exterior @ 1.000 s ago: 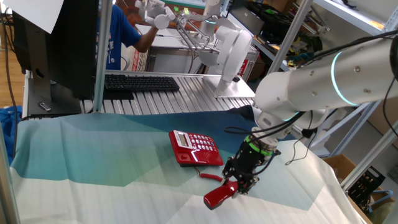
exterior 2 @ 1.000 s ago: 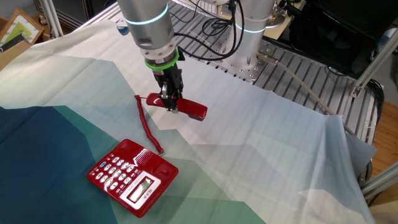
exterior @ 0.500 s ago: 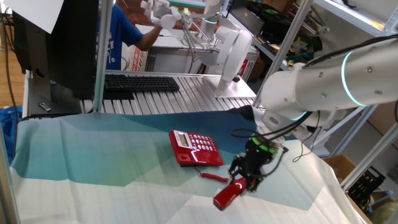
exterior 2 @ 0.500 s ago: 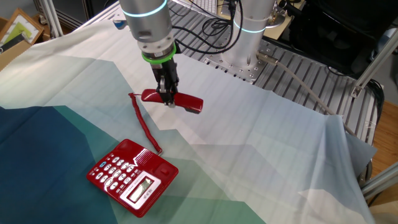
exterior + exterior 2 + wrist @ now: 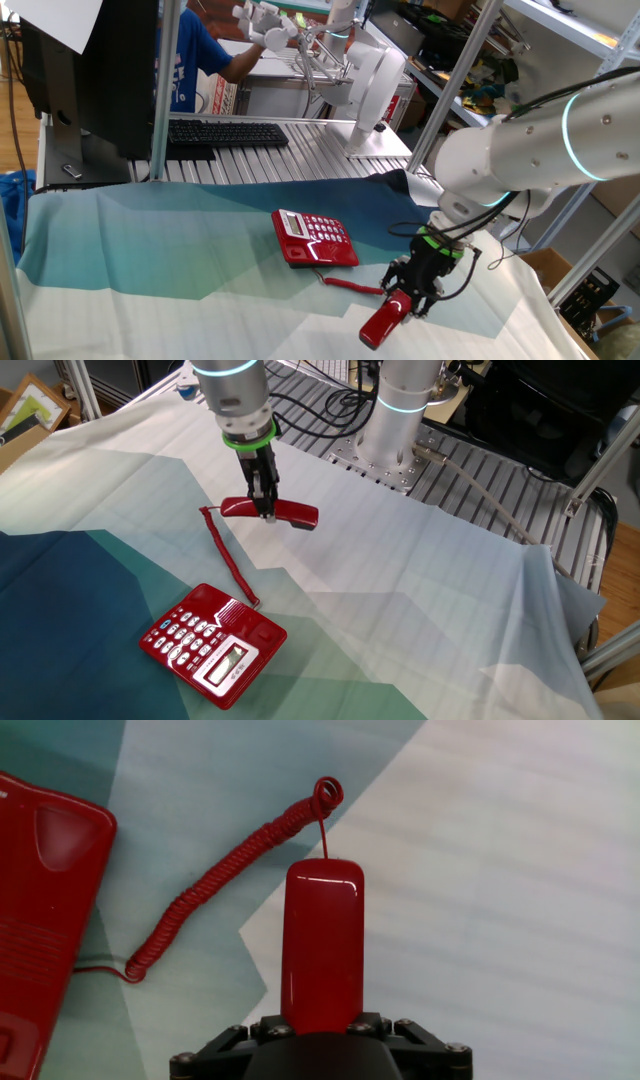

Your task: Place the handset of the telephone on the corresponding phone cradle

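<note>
While the gripper (image 5: 266, 512) is clamped around the handset (image 5: 270, 511) mid-length, the cradle (image 5: 250, 623) sits well off to its side, not lined up yet.

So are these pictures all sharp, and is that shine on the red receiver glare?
Hand view: the receiver is sharp, with a pale streak of reflected light down its left edge; the tool's dark body at the bottom is in focus. One fixed view: the room behind the table looks soft. Other fixed view: even light, only faint shadows on the cloth.
</note>
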Available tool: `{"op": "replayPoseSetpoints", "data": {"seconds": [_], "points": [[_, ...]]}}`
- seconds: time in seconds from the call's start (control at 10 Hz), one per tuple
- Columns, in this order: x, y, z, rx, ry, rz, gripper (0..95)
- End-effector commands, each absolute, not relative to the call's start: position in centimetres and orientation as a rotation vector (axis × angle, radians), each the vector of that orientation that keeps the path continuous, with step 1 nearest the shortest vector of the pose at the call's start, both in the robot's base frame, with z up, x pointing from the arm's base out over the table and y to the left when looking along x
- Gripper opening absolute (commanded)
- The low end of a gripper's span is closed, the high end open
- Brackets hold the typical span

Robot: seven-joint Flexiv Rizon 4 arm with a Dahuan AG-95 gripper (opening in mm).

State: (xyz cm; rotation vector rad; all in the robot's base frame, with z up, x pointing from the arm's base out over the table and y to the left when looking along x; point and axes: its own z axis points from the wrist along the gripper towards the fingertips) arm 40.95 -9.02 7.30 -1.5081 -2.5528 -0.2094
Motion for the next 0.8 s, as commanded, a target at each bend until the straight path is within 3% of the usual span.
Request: {"op": "replayPoseSetpoints", "data": {"seconds": [0.1,0.8], "points": [[41.18,-9.05,7.31,-1.539,-2.528,-0.217,0.0],[40.98,-9.04,7.05,-1.526,-2.544,-0.234,0.0]]}}
